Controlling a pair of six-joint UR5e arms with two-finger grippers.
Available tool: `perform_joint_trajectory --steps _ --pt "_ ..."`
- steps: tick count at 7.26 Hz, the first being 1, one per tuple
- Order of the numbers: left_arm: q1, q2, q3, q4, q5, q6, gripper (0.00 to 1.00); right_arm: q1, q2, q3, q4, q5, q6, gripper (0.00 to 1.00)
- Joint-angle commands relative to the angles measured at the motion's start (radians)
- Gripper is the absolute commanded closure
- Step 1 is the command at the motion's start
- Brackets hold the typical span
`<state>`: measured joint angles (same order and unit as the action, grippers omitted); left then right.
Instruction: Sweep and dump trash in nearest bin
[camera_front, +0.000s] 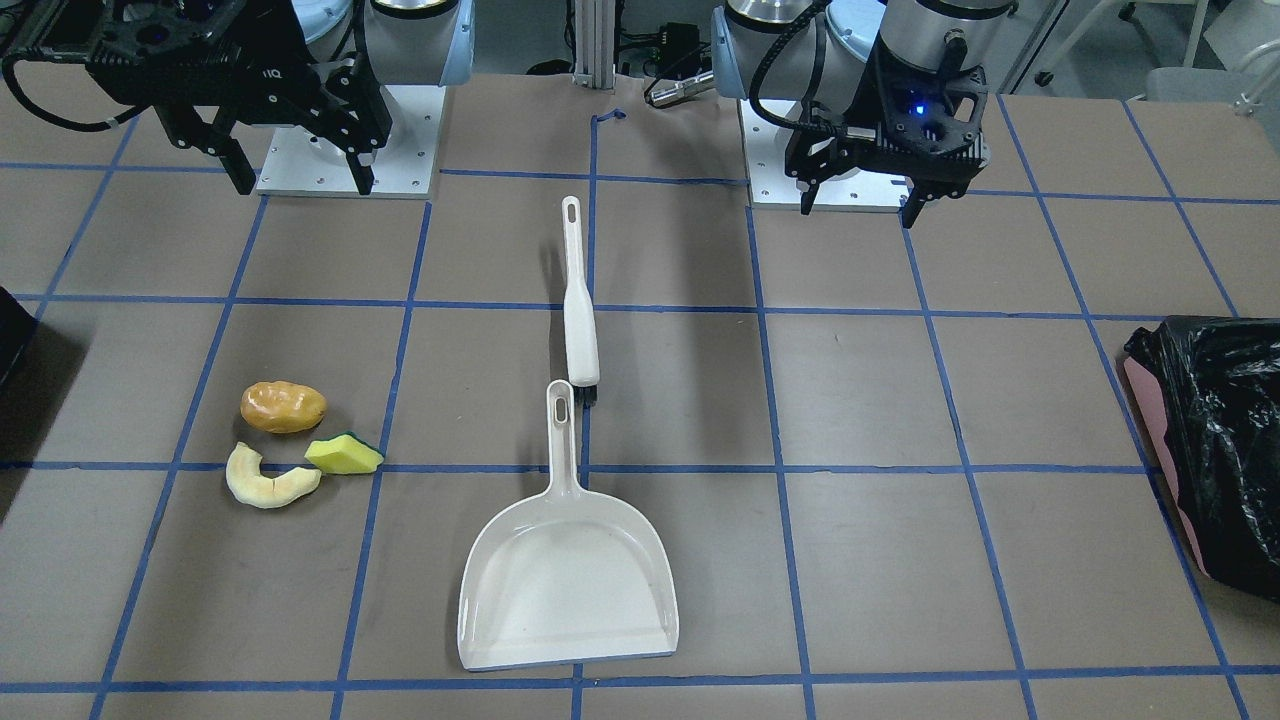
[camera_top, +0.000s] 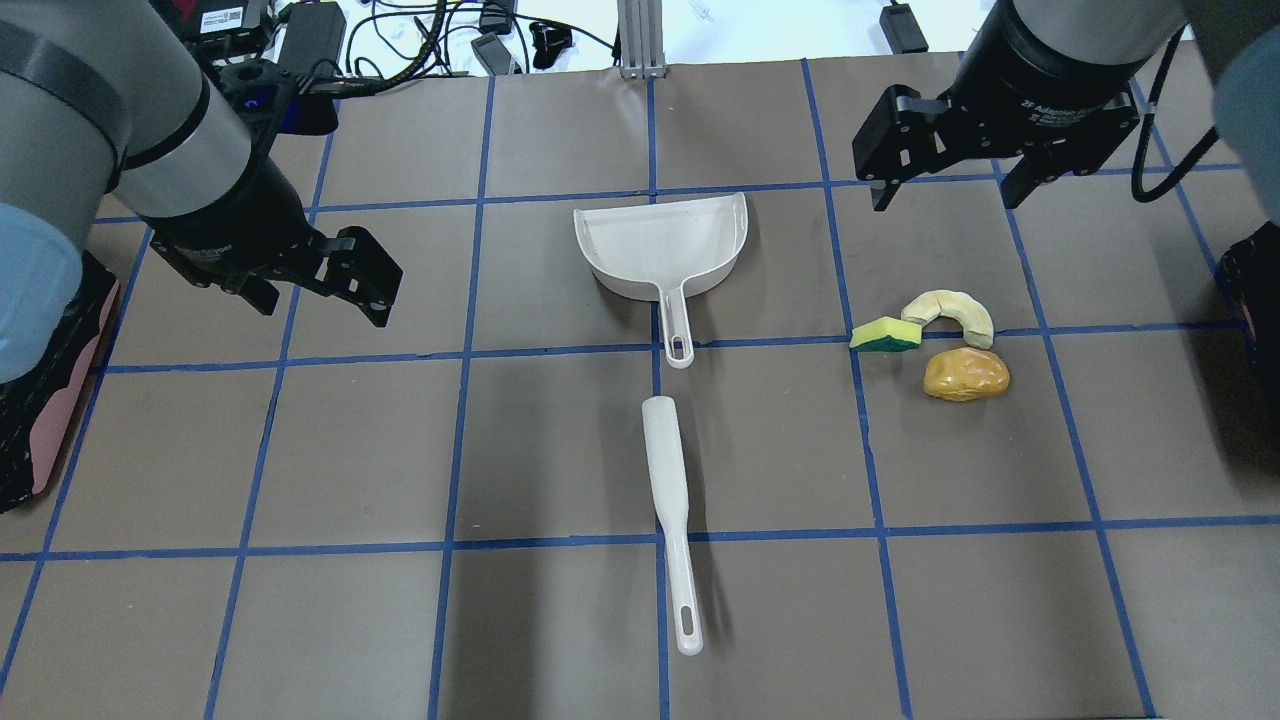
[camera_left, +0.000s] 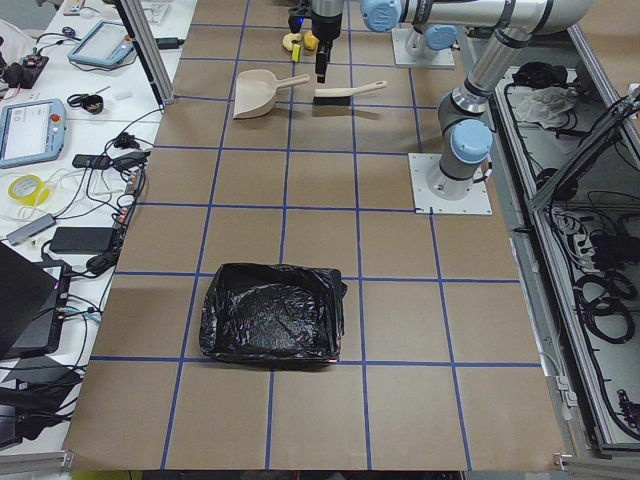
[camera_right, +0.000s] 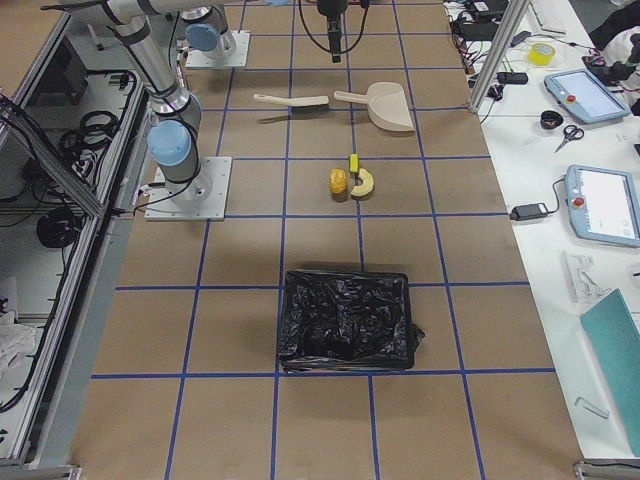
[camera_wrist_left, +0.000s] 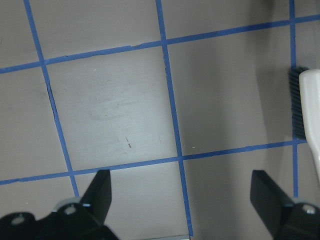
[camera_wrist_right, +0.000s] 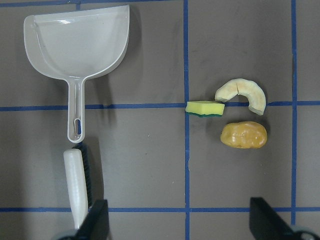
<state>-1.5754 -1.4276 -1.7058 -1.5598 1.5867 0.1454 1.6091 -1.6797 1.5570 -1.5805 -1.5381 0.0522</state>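
Both arms hang over the table, wrists pointing down, touching nothing. The left gripper (camera_top: 322, 298) hovers above bare table with its jaws spread wide. The right gripper (camera_top: 948, 195), just as wide, hangs near the trash. The potato lump (camera_top: 965, 374), crescent slice (camera_top: 950, 310) and sponge wedge (camera_top: 886, 335) huddle between the dustpan (camera_top: 665, 245) and the black bin (camera_right: 345, 320).
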Motion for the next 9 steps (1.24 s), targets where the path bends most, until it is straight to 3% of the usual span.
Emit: perform_joint_trajectory --steps 1,9 --pt "0.000 -0.004 0.000 0.001 0.003 0.000 0.00 0.000 0.000 0.001 0.001 -0.008 0.000 0.00" --pt "0.015 -0.016 0.008 -0.006 -0.001 0.016 0.00 0.000 0.000 0.001 0.002 -0.007 0.000 0.00"
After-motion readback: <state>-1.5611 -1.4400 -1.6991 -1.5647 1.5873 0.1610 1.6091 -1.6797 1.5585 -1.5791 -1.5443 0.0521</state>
